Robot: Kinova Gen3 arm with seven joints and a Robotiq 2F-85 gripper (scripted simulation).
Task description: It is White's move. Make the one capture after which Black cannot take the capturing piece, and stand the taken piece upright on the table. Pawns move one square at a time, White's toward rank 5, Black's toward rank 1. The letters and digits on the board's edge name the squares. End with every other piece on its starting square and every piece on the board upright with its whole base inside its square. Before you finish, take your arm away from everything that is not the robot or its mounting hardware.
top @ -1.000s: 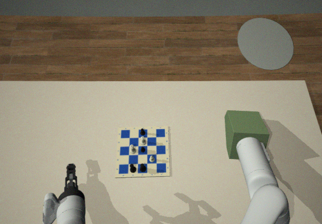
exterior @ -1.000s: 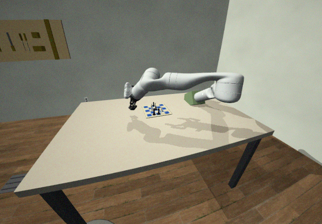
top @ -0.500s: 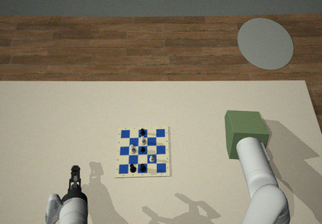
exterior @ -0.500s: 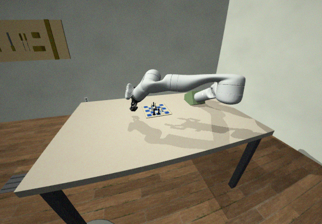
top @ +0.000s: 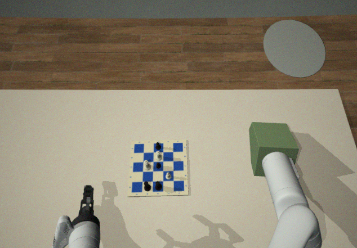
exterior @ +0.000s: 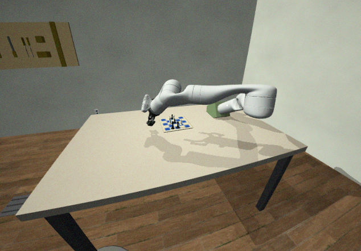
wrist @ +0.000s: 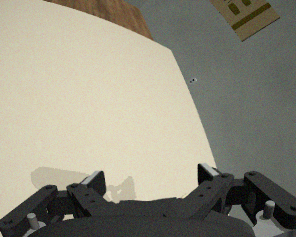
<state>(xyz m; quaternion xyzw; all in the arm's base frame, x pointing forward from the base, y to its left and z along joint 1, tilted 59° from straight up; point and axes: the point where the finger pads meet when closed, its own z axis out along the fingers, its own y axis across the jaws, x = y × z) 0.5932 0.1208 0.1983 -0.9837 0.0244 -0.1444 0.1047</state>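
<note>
Chessboard (top: 157, 193) (exterior: 178, 130) with black and white pieces is lying on the table (top: 72, 130) (exterior: 102, 155) (wrist: 90, 99). Beside it, well above the tabletop, the gripper (top: 88, 188) (exterior: 150, 124) (wrist: 150, 178) is hovering, fingers spread wide and holding nothing.

Cropped arm, unreadable board
The top view's lower edge cuts off the robot arm (top: 291, 199) (exterior: 215, 94); the edge letters and digits of the chessboard (top: 152, 176) (exterior: 188, 127) are too small to read, and the exterior view's left edge crops the tool panel (exterior: 65, 44) (wrist: 257, 21).
</note>
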